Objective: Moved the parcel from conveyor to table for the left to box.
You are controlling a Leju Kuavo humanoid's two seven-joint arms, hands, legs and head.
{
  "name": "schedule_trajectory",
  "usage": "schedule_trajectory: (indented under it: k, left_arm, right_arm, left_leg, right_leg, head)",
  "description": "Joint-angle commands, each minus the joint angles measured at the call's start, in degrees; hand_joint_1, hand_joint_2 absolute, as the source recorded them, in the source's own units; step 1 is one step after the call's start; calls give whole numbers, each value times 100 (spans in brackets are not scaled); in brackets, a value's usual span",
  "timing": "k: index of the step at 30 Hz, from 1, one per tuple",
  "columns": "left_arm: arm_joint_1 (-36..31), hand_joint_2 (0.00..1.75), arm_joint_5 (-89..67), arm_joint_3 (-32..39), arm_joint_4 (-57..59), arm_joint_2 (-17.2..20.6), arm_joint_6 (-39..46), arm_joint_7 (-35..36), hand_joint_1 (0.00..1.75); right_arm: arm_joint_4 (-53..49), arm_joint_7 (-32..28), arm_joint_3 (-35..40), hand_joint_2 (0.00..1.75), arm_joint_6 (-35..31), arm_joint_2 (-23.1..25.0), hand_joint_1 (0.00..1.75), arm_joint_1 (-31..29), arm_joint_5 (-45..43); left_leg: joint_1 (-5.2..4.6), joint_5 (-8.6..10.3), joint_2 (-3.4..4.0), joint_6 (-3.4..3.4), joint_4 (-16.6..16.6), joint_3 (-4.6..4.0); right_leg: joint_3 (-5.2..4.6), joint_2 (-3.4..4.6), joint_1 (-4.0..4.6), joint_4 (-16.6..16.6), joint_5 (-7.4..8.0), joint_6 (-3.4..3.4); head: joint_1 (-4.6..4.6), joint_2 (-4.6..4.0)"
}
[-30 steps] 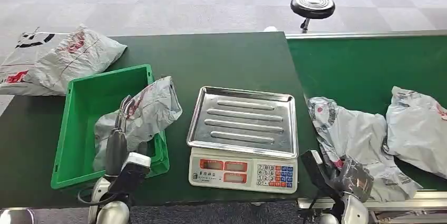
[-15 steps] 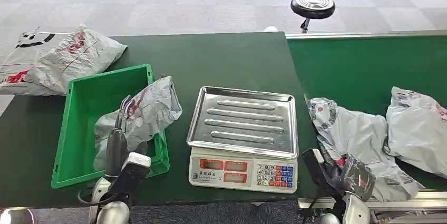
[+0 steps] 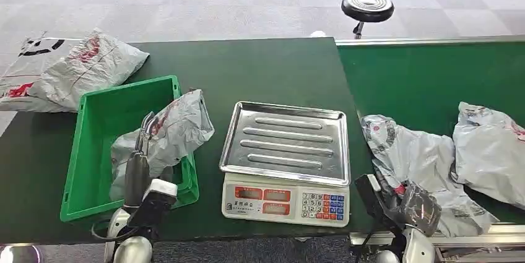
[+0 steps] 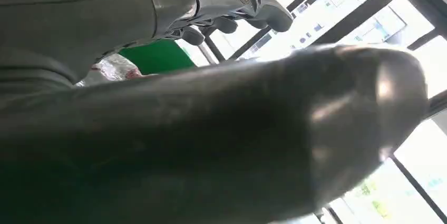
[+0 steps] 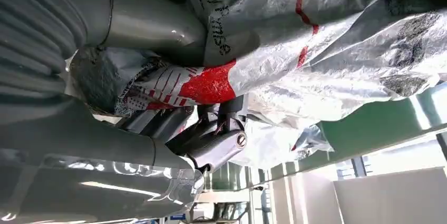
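Note:
A crumpled grey parcel [image 3: 421, 158] with red print lies at the near left end of the green conveyor [image 3: 427, 71]. My right hand [image 3: 412, 207] is at its near edge. In the right wrist view the thumb [image 5: 153, 29] and the fingers [image 5: 216, 142] pinch a fold of this parcel [image 5: 327, 50] between them. Another grey parcel [image 3: 176, 130] drapes over the right wall of the green bin [image 3: 93, 151] on the table. My left hand [image 3: 139, 158] stands beside that parcel with fingers [image 4: 237, 2] spread and nothing in it.
A scale with a steel tray [image 3: 286, 145] stands between bin and conveyor. A second grey parcel [image 3: 492, 151] lies further right on the belt. Two more parcels [image 3: 68, 71] sit at the table's far left corner. A black stool [image 3: 367, 6] stands behind the table.
My right hand has shifted very slightly at the parcel's near edge, and the plastic there has moved a little. The left hand and the bin's parcel stay put.

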Motion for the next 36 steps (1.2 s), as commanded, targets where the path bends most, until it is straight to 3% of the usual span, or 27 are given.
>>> schedule_trajectory:
  k: [1, 2, 4, 9, 11, 23, 25, 31, 36]
  left_arm:
    - [-206, 0, 44, -90, 427, -117, 44, -349, 0]
    - [-217, 0, 48, -129, 449, -105, 88, -341, 0]
    - [-214, 0, 48, -133, 446, -96, 96, -341, 0]
    - [-188, 0, 57, -117, 432, -68, 125, -336, 0]
    - [-152, 0, 69, -97, 390, -59, 163, -338, 0]
    - [-138, 0, 101, -95, 411, -43, 219, -345, 0]
    - [-183, 0, 124, -123, 462, -39, 219, -355, 0]
    - [-228, 0, 138, -166, 526, -25, 228, -361, 0]
    - [-320, 0, 256, -222, 692, 25, 247, -403, 0]
  right_arm:
    - [-2895, -3064, -61, 175, -1825, 994, 175, 70, -837]
    - [-3084, -2398, 363, 175, -1825, 670, 175, 102, -637]
    - [-3087, -2288, 411, 175, -1825, 602, 175, 110, -619]
    - [-2925, -2440, 294, 175, -1825, 578, 175, 94, -804]
    - [-2792, -2807, 90, 175, -1825, 732, 175, 15, -905]
    - [-2598, -2970, 119, 175, -1825, 694, 175, -71, -940]
    - [-2187, -2861, 423, 175, -1825, 494, 175, -266, -1031]
    - [-2019, -2881, 492, 175, -1825, 551, 175, -412, -936]
    - [-1387, -2773, 1243, 175, -1825, 304, 175, -718, -977]
  left_leg:
    - [-15, 0, 16, 10, 8, -16]
    - [-17, -1, 15, 9, 14, -26]
    - [-20, 8, 1, 17, 5, -29]
    - [-7, 12, -17, 19, -7, 2]
    - [-9, 12, -26, 22, -7, -4]
    - [-17, 15, -18, 27, -14, 5]
    - [-17, 12, -17, 21, -5, -2]
    - [-14, 15, -15, 21, -7, -2]
    - [-14, 15, -3, 24, -12, 5]
  right_leg:
    - [-34, 11, -12, 29, -5, -18]
    - [-38, 10, -14, 34, -5, -15]
    - [-35, -6, -16, 24, -2, -14]
    - [0, -28, -3, 1, -7, -16]
    - [2, -39, -5, -1, -8, -12]
    - [7, -32, -12, -7, -3, -13]
    - [0, -29, -14, 1, -5, -6]
    - [1, -28, -11, -2, -1, -7]
    - [4, -17, -11, -6, 2, -9]
  head:
    - [0, 0]
    - [0, 0]
    - [2, 0]
    - [-2, 0]
    - [0, 0]
    - [0, 0]
    - [0, 0]
    - [0, 0]
    - [0, 0]
